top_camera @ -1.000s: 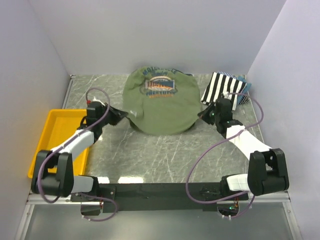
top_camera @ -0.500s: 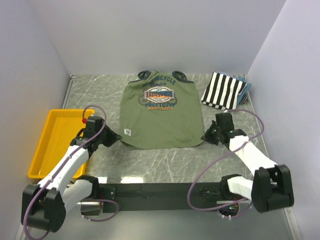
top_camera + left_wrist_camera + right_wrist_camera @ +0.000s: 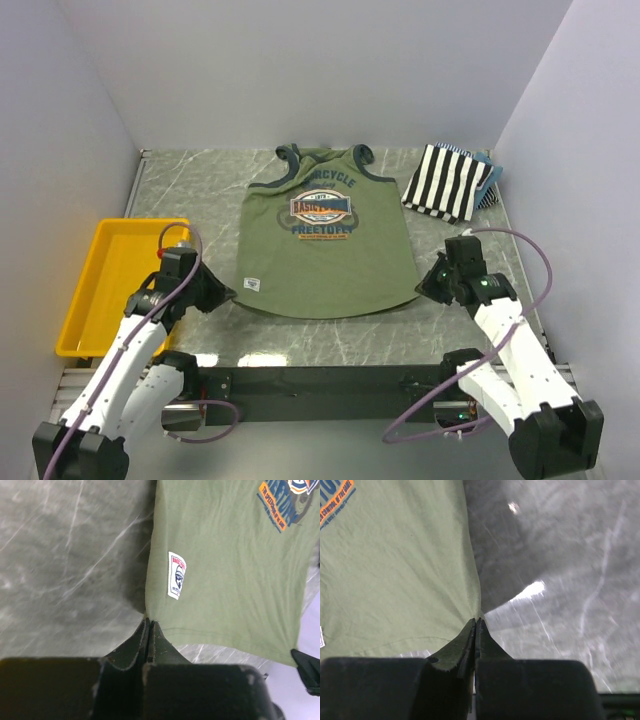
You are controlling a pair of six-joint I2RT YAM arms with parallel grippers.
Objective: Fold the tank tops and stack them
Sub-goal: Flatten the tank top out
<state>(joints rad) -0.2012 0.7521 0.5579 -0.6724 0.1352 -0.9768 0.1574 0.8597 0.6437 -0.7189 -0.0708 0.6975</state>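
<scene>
Grey marbled stone-look tabletop (image 3: 330, 340) w/ white veins, boxed in on 3 sides by plain pale lilac-white walls (image 3: 300, 70): back, L, R. Yellow rectangular plastic tray (image 3: 95, 280) at L edge. Soft even overhead light; bright glare patch (image 3: 530, 590) on the tabletop.

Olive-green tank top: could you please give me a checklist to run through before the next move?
1. Left gripper shut on the olive-green tank top's near-left hem corner: ok.
2. Right gripper shut on its near-right hem corner: ok.
3. Top spread out, front up, straps at the far side: ok.
4. Black-and-white striped tank top apart from it, at the far right: ok.
5. Yellow tray clear of the cloth: ok.
6. Hem resting on the table between the grips: cannot tell.
</scene>
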